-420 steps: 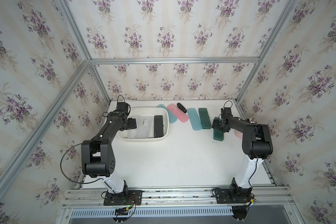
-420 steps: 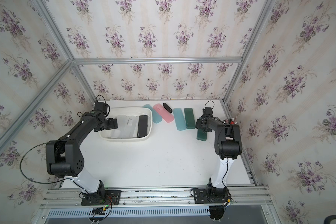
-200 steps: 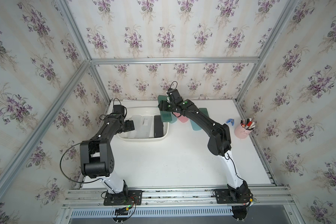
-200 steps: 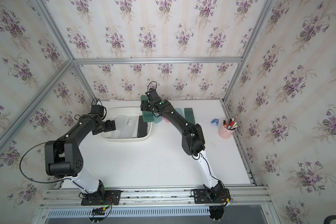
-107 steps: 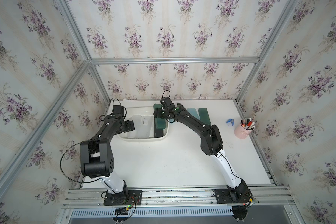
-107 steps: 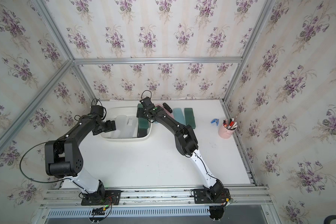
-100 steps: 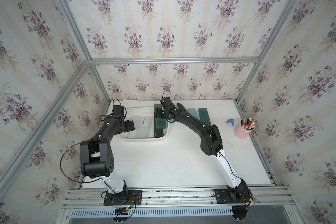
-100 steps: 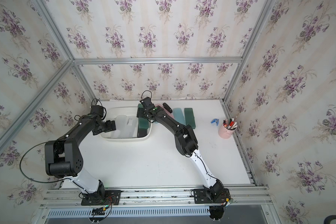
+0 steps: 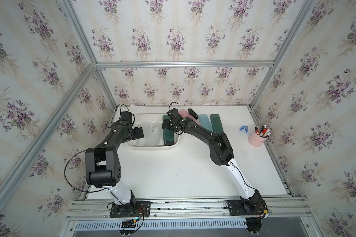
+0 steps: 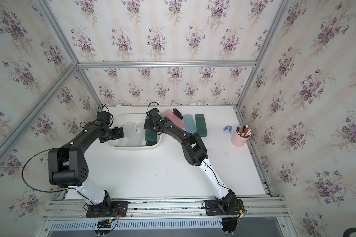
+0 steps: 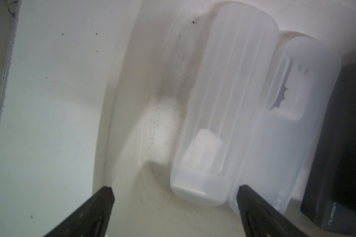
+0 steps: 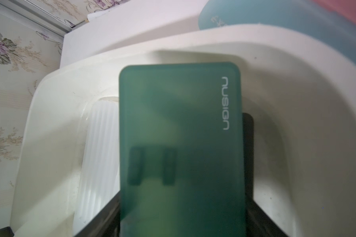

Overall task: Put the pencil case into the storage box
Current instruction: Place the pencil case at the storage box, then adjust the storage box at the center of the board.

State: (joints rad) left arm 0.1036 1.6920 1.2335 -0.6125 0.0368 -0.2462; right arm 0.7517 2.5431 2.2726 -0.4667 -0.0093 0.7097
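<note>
Over the storage box (image 12: pixel 193 34), at the end nearer my right arm, my right gripper (image 12: pixel 183 221) is clenched across the dark green pencil case (image 12: pixel 179 123). There's a finger on each long edge, and the printed end points away toward the box's far wall. I'm gripping it by the sides so it hangs flat and can go down lengthwise, parallel to what's already in there.

Right beneath it lies a black case (image 12: pixel 248 143), one edge peeking out, and beside that a ribbed frosted white case (image 12: pixel 99 143). I'd say my green one is inside the rim line, just above the black one. Whether they touch, I can't tell.

My left gripper (image 11: pixel 175 190) hangs spread wide, grasping nothing, at the box's opposite end, one finger by the inner wall, the other over the frosted cases. It's parked clear of the drop, by my reckoning.

Outside the box, beyond the end where I'm working, a pink case (image 9: pixel 190 118), a pale blue case (image 9: pixel 205 123) and another green case (image 9: pixel 216 123) lie in a row.
</note>
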